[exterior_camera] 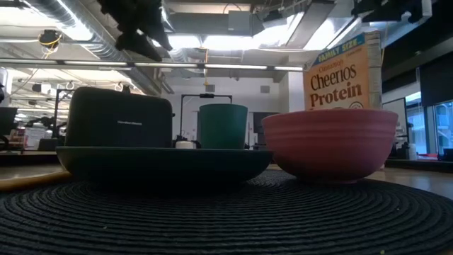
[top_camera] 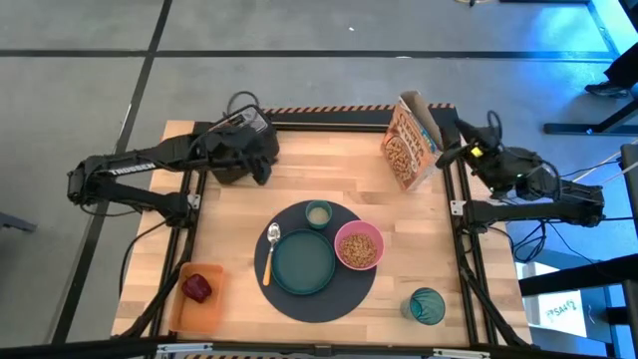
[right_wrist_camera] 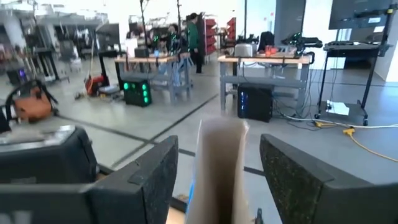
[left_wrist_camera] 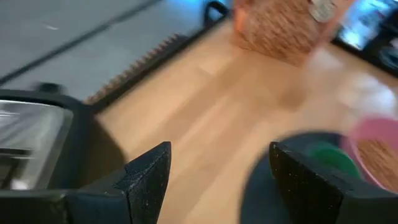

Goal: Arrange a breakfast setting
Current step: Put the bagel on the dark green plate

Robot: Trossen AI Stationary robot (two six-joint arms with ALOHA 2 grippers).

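Observation:
A round dark mat (top_camera: pixel 321 299) lies at the table's near middle. On it are a teal plate (top_camera: pixel 304 261), a pink bowl (top_camera: pixel 359 246) with cereal, a small teal cup (top_camera: pixel 318 212) and an orange-handled spoon (top_camera: pixel 270 251). The teal tumbler (top_camera: pixel 427 305) stands near right. A red apple (top_camera: pixel 196 287) lies on the orange tray (top_camera: pixel 189 311). My left gripper (left_wrist_camera: pixel 221 155) hangs open beside the black toaster (left_wrist_camera: pixel 37 143), nothing between its fingers. My right gripper (right_wrist_camera: pixel 217 146) is open and level, its fingers standing apart on either side of the cereal box's top edge (right_wrist_camera: pixel 219 155).
The Cheerios box (top_camera: pixel 409 142) stands upright at the far right, close to the table's rail. The black toaster (top_camera: pixel 244 150) sits at the far left under my left arm. Bare wood (top_camera: pixel 329 170) lies between them, beyond the mat.

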